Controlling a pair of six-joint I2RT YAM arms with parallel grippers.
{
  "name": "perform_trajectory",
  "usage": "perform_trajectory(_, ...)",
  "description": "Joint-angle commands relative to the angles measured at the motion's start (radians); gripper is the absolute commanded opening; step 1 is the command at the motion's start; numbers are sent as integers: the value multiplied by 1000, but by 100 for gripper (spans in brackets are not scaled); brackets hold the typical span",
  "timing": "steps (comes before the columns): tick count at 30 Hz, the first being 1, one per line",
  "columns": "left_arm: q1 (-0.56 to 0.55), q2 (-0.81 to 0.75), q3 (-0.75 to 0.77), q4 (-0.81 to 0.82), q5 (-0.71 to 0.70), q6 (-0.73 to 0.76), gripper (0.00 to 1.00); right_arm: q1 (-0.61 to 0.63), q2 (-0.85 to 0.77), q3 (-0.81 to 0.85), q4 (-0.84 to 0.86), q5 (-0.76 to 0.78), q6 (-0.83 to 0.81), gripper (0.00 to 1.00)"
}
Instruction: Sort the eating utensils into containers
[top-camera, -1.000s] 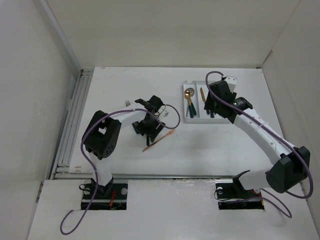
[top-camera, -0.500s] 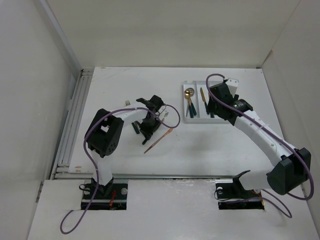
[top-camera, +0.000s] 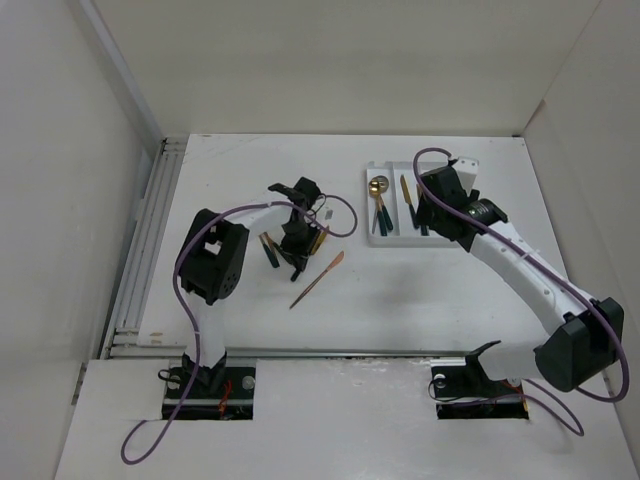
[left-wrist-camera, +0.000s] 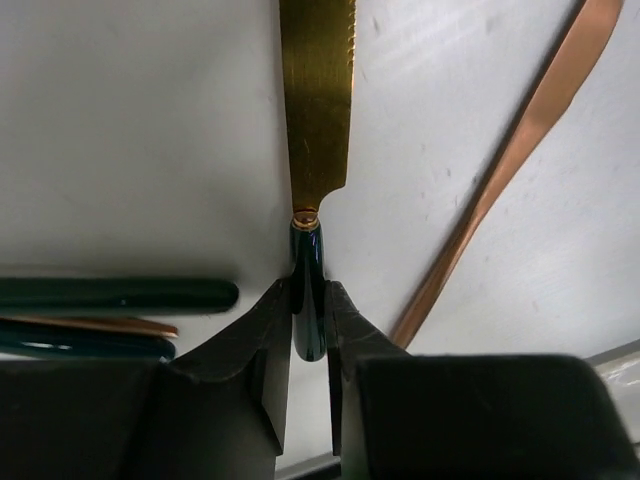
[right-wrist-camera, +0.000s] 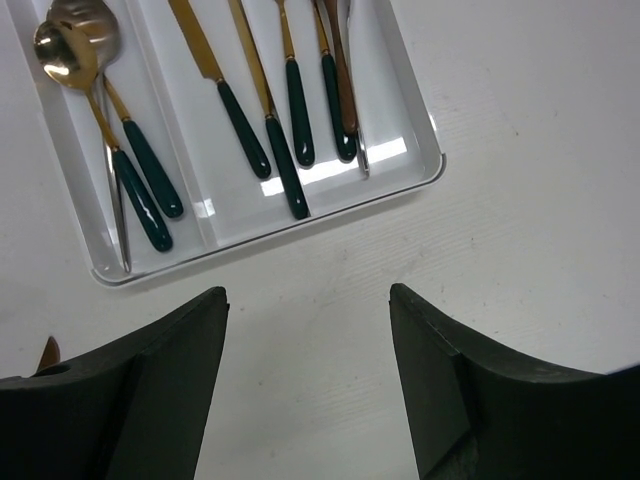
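Observation:
My left gripper (left-wrist-camera: 308, 296) is shut on the dark green handle of a gold-bladed knife (left-wrist-camera: 318, 100) that lies on the table, blade pointing away. From above, this gripper (top-camera: 297, 242) sits left of centre. A copper-toned utensil (left-wrist-camera: 520, 150) lies loose just right of the knife, also seen from above (top-camera: 318, 279). More green handles (left-wrist-camera: 120, 295) lie to the left. The white two-compartment tray (right-wrist-camera: 385, 150) holds spoons (right-wrist-camera: 75, 60), knives (right-wrist-camera: 230, 110) and forks (right-wrist-camera: 298, 110). My right gripper (right-wrist-camera: 308, 300) hangs open over bare table just short of the tray's near rim.
The tray (top-camera: 392, 238) stands at the back right of the white table. Tall white walls close in the table on the left, back and right. A slotted metal rail (top-camera: 140, 250) runs along the left edge.
The left gripper has shut on the green-handled knife and shifted slightly left and back. The copper utensil now lies uncovered. The right arm has barely moved.

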Motion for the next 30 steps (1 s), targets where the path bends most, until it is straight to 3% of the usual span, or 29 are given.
perform_trajectory(1,50,4,82,63,74,-25,0,8,-48,20,-1,27,9,71)
perform_trajectory(10,116,-74,278,129,206,-102,0,-1,-57,9,54,18,49,73)
perform_trajectory(15,87,-9,525,184,351,-197,0,-62,-66,21,97,-20,89,73)
perform_trajectory(18,32,13,561,368,431,-299,0,-87,-86,40,108,-20,144,73)
perform_trajectory(23,-48,45,453,904,491,-640,0,-132,-148,40,54,-5,208,73)
perform_trajectory(25,-80,114,471,1000,523,-793,0,-132,-186,40,17,18,225,73)
perform_trajectory(30,-125,271,571,1123,495,-944,0,-141,-255,49,-61,98,247,73)
